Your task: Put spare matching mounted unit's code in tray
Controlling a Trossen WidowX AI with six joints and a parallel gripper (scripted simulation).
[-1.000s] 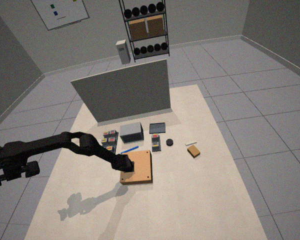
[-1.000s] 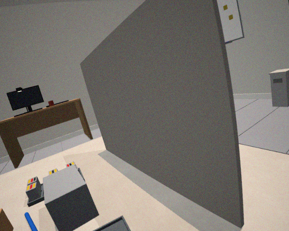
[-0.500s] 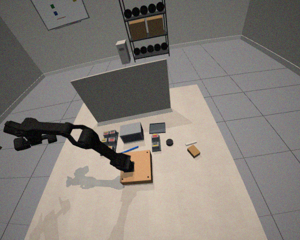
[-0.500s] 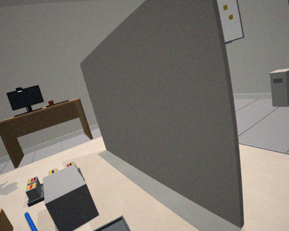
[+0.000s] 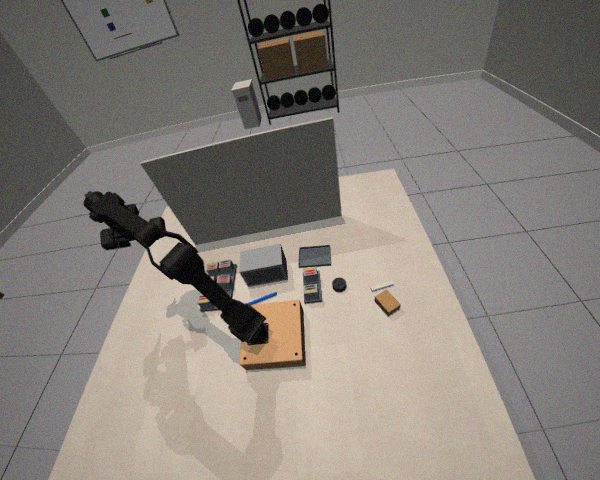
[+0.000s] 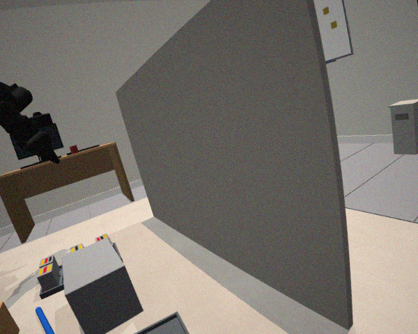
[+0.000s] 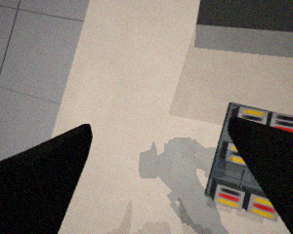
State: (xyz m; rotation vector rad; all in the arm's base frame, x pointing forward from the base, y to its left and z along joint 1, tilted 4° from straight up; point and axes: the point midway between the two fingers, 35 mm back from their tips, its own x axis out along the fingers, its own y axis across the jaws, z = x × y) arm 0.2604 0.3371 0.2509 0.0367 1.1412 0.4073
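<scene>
While spread wide with nothing between the fingers (image 6: 53, 156), held above the bench.
Next outward: in wrist view, one fingertip overlapping the dark rack (image 5: 233, 276) (image 6: 52, 291) (image 7: 241, 173) of colour-coded spares (image 5: 224, 280) (image 6: 47, 275) (image 7: 230, 196); then, beside the rack, the grey box (image 5: 263, 263) (image 6: 94, 266); beyond, the shallow tray (image 5: 314, 256) (image 6: 166, 323), near the small rack (image 5: 313, 301) bearing two coded blocks (image 5: 310, 291).

A tall grey panel (image 6: 230, 154) stands on the pale counter (image 6: 216, 309); left of it in view, a grey box (image 6: 97, 284) sits beside coded blocks (image 6: 49, 275), a blue rod (image 6: 44, 321) nearer the viewer
</scene>
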